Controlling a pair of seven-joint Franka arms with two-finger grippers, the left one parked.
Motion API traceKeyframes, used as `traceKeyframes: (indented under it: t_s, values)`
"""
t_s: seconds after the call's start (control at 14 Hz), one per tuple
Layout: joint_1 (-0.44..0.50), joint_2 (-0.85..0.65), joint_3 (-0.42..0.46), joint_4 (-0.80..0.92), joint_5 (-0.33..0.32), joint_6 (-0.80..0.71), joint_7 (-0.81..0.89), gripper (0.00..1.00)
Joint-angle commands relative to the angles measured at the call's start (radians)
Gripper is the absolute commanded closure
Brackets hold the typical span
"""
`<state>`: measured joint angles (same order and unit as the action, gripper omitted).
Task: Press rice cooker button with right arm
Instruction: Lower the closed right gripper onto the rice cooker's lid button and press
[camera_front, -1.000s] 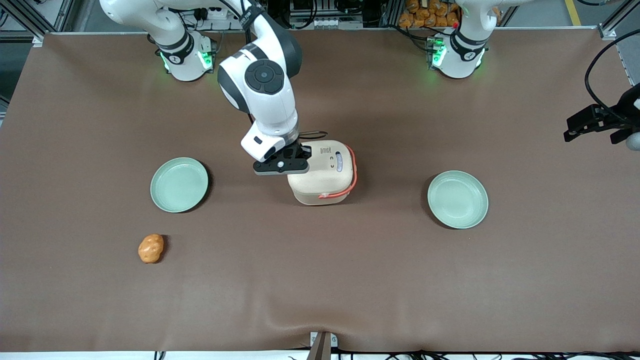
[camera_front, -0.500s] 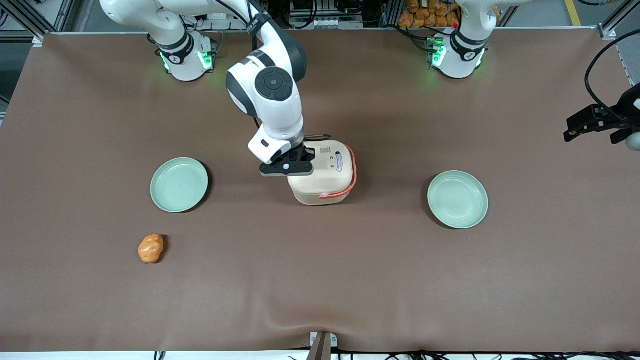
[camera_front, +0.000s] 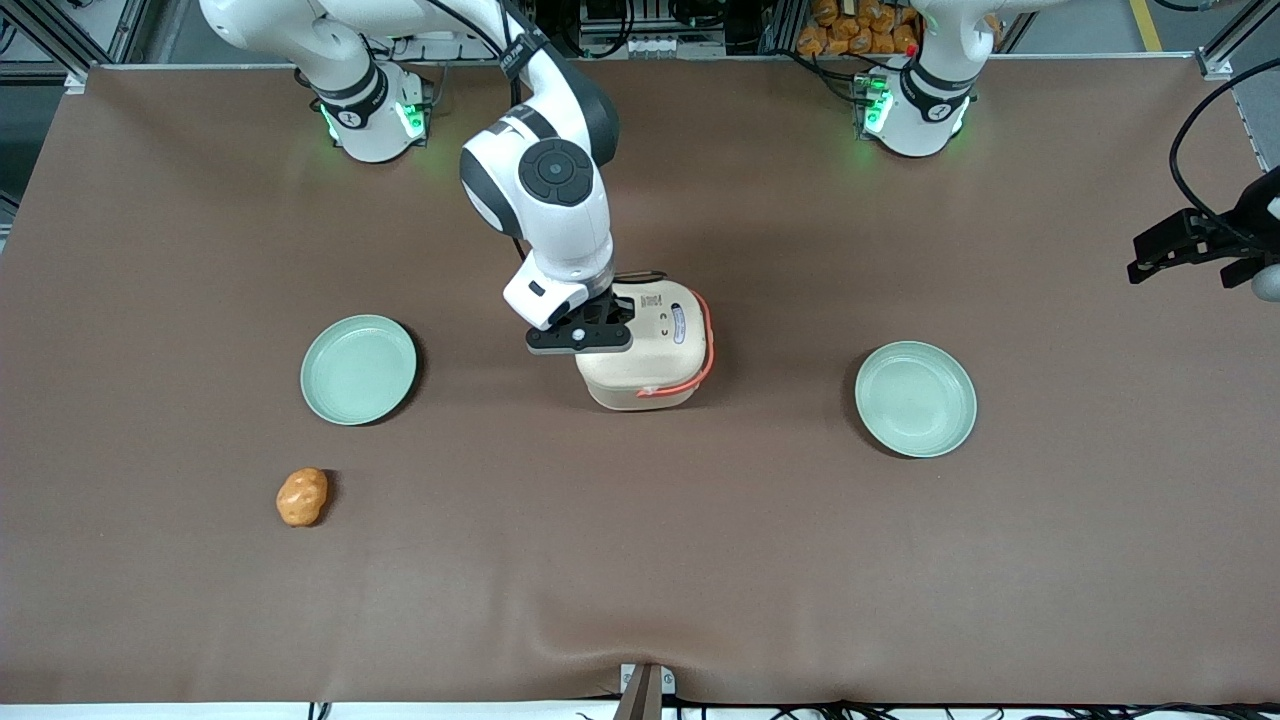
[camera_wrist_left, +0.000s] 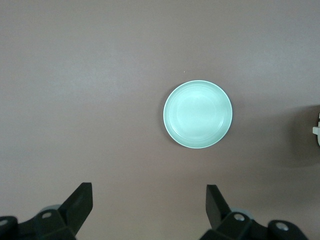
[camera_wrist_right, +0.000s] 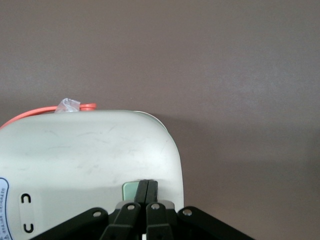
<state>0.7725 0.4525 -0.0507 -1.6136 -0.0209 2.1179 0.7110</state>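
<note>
**Closed gripper set at the cooker's button**

The rice cooker (camera_front: 648, 345) is seen mid-table, between two pale green plates (camera_front: 358, 369) (camera_front: 915, 398), one lying toward each arm's end of the table. A blue oval label (camera_front: 679, 324) is carried on its cream lid, but the writing on it cannot be read; two small dark marks (camera_wrist_right: 27, 212) are shown beside it in the right wrist view. The lid is smooth, rounded at the corners and faintly scuffed, and a coral-orange handle (camera_front: 705, 345) is looped round the body. The table is covered with a matte brown cloth (camera_front: 640, 560).

The gripper (camera_wrist_right: 146, 196) of the right arm (camera_front: 545, 200) is held at the lid's edge with its black fingers pressed together and nothing between them; their tips are laid on the mint-green button (camera_wrist_right: 132, 189), of which only a part is shown.

Compared with a second ago, the gripper has been lowered a little. A lumpy orange-brown object (camera_front: 301, 496) is left unmoved, nearer the front camera, toward the working arm's end.
</note>
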Motion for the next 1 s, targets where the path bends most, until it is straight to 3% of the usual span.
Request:
traceKeyframes:
  t_s: [0.0, 0.79, 0.93]
  values:
    - [0.022, 0.028, -0.011, 0.017, -0.016, 0.010, 0.025, 1.00]
    - [0.019, 0.014, -0.014, 0.041, -0.014, -0.001, 0.039, 1.00]
    - [0.013, 0.000, -0.017, 0.108, -0.005, -0.088, 0.038, 0.94]
